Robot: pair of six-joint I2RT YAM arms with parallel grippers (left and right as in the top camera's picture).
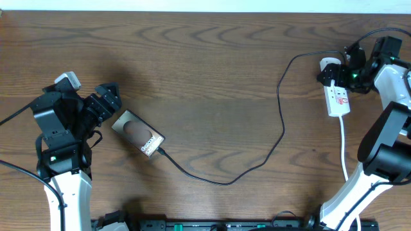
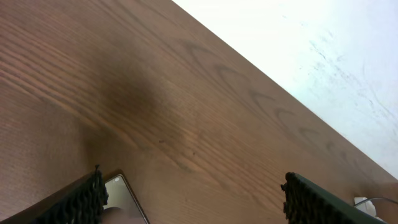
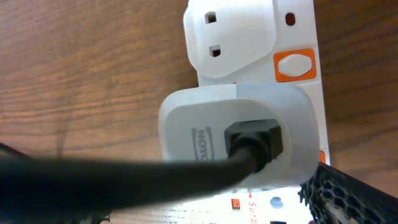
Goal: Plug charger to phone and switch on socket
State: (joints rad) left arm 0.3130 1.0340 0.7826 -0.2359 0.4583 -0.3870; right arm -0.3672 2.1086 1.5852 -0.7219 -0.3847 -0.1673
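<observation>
The phone (image 1: 137, 133) lies flat and dark at the table's left, its corner (image 2: 122, 198) showing in the left wrist view. The charger (image 1: 282, 125), a thin black cable, ends in a tip at the phone's lower right end (image 1: 162, 152) and runs up to the socket (image 1: 338, 99) at the far right. My left gripper (image 1: 106, 104) hovers open just left of the phone, fingers (image 2: 81, 202) wide apart. My right gripper (image 1: 340, 74) is open over the socket's far end. There the charger (image 3: 124, 171) enters a white adapter (image 3: 205, 134) next to an orange switch (image 3: 295, 64); one finger (image 3: 348, 199) shows.
The socket's white cord (image 1: 343, 151) trails toward the near edge past the right arm's base (image 1: 385, 160). A white wall or floor (image 2: 323, 50) lies beyond the table's far edge. An unused outlet (image 3: 230, 37) sits beside the adapter.
</observation>
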